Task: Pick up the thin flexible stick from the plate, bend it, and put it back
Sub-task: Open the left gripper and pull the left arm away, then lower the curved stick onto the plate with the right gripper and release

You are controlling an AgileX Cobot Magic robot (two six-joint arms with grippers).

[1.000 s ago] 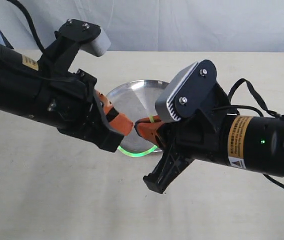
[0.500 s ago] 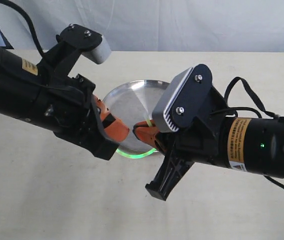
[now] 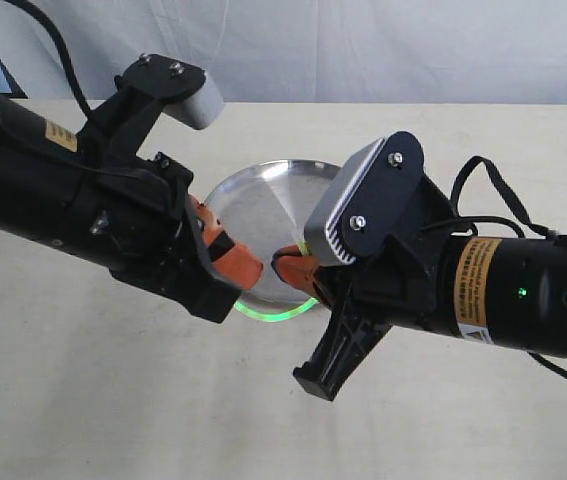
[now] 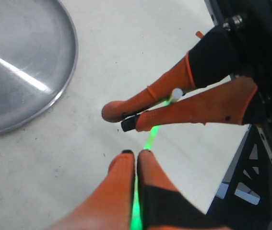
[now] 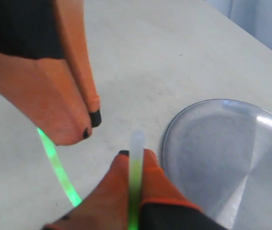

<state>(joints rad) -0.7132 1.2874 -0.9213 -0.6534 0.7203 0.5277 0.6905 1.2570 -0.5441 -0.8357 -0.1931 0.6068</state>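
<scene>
The thin flexible stick [image 3: 275, 311] glows bright green and hangs bent in a downward arc between the two grippers, in front of the plate's near rim. My left gripper [image 3: 248, 268] is shut on one end of the stick [image 4: 150, 139]. My right gripper [image 3: 285, 266] is shut on the other end, whose pale tip [image 5: 136, 143] pokes out past the orange fingertips. The two grippers nearly touch tip to tip. Behind them on the table lies the round steel plate [image 3: 263, 200], with nothing in it; it also shows in both wrist views [image 4: 20, 72] [image 5: 222, 153].
A beige tabletop [image 3: 113, 400] spreads all around the plate. A pale curtain [image 3: 363, 50] hangs behind the table's far edge. Both black arms [image 3: 43, 200] [image 3: 523, 295] reach in low over the table, close together above the plate's near side.
Both grippers have crept a little lower over the last second. The green arc between them has stayed bent and shifted slightly with them.
</scene>
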